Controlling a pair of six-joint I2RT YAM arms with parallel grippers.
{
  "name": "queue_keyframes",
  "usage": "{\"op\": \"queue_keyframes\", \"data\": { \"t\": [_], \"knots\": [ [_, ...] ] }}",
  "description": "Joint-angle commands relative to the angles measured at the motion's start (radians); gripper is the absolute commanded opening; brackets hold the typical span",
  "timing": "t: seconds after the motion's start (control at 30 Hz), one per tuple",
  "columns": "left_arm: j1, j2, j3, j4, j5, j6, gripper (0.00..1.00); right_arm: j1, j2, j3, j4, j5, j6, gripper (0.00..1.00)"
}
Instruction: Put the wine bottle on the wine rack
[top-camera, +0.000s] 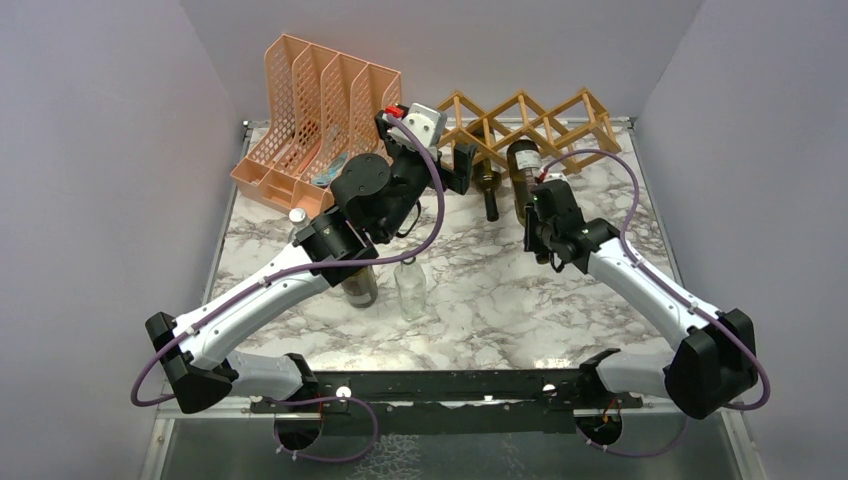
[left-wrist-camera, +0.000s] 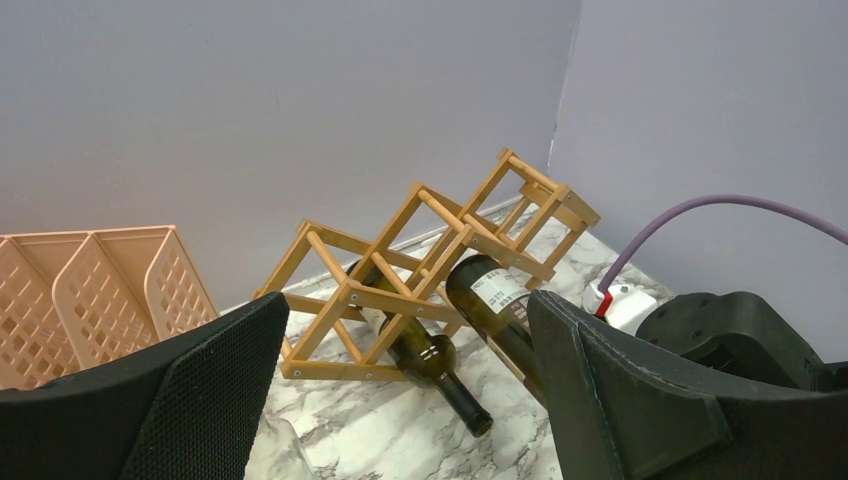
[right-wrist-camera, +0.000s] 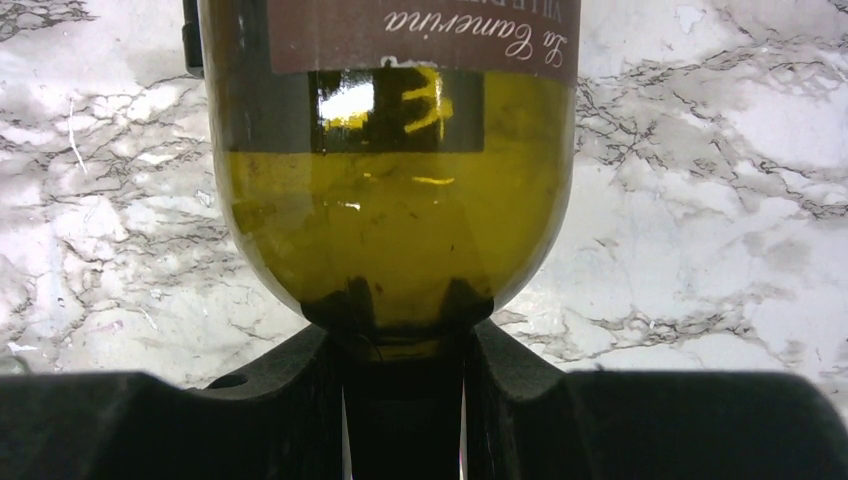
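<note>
The wine bottle (right-wrist-camera: 395, 200) is clamped at its neck by the right gripper (right-wrist-camera: 402, 345), to be pushed base-first into the wine rack (top-camera: 525, 115); the left gripper (left-wrist-camera: 405, 400) is open wide and empty.

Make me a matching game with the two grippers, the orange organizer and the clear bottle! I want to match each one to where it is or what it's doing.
Things:
1. left gripper
2. right gripper
3. organizer
4. clear bottle

Places and states:
A. shut on the wine bottle, at its neck
B. upright near the middle of the table
C. open, holding nothing
D. back left, beside the rack

Pairs: 1-C, 2-A, 3-D, 4-B
</note>
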Motion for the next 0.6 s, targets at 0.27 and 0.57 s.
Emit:
{"op": "queue_keyframes", "data": {
  "t": [0.27, 0.57],
  "knots": [
    [-0.003, -0.02, 0.005, -0.001, 0.022, -0.006, 0.96, -0.064, 0.141, 0.165, 0.168, -0.056, -0.069, 0.01],
    [-0.003, -0.048, 0.005, -0.024, 0.025, -0.006, 0.96, -0.108, 0.304, 0.285, 0.253, -0.124, -0.107, 0.01]
  ]
}}
